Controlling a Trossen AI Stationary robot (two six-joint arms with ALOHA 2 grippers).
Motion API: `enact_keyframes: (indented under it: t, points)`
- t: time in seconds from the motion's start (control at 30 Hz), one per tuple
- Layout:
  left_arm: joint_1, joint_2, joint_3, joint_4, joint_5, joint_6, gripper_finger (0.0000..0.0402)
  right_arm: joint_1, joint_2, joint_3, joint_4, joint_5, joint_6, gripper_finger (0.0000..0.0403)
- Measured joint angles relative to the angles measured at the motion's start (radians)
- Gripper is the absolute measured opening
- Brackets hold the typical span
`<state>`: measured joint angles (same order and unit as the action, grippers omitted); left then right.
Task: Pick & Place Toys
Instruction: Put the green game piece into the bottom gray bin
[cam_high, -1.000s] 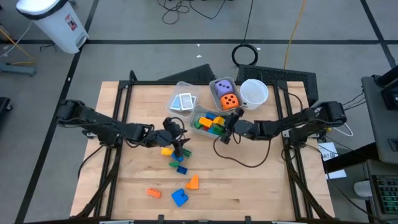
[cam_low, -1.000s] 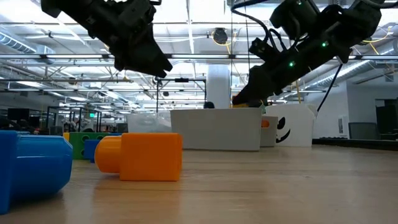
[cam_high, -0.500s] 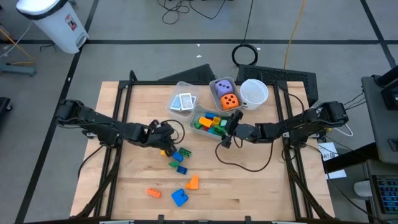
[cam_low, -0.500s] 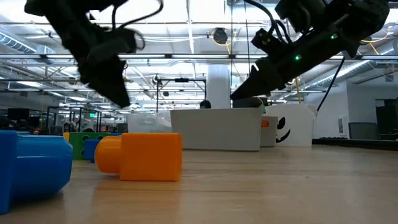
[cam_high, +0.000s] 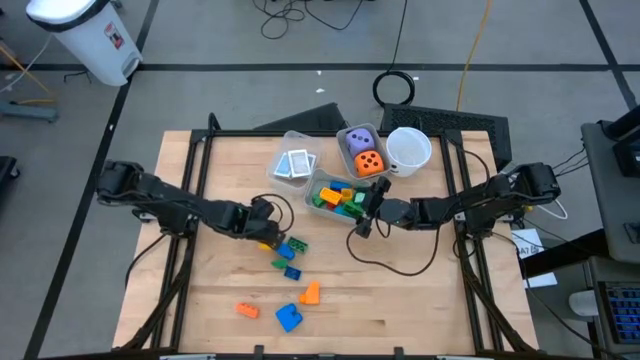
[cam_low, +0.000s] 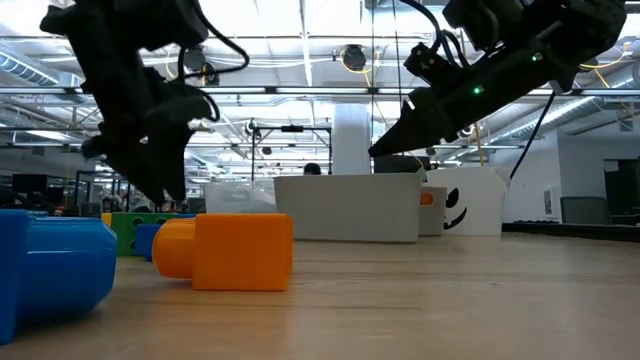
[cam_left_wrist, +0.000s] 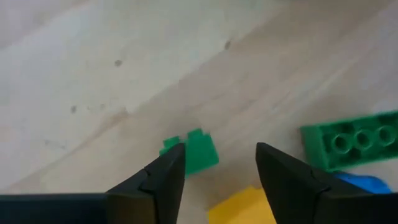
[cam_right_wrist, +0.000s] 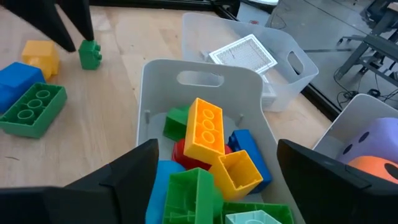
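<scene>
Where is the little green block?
The little green block lies on the wooden table, left of middle in the high view, beside the yellow block, just ahead of the left gripper.

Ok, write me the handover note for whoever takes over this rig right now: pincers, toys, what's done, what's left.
Left pincer: open, low over the table, fingers above and just short of a small green block; nothing held.
Right pincer: open and empty, above the blocks bin.
Done: the blocks bin holds a pile of mixed blocks; the purple die and orange die are in their bin; the cards are in theirs.
Left: a yellow block, a green brick and blue blocks by the left pincer; nearer the front edge, two orange blocks and a larger blue block.
</scene>
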<state>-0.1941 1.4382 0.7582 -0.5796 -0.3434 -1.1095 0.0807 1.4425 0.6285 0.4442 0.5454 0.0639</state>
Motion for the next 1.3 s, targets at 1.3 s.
enact_keyframes:
  t: [1.3]
  points:
    - [0.092, 0.037, 0.025, -0.133, 0.041, 0.018, 0.0274, 0.000, 0.001, 0.000, -0.009, -0.031, 0.025, 0.0306]
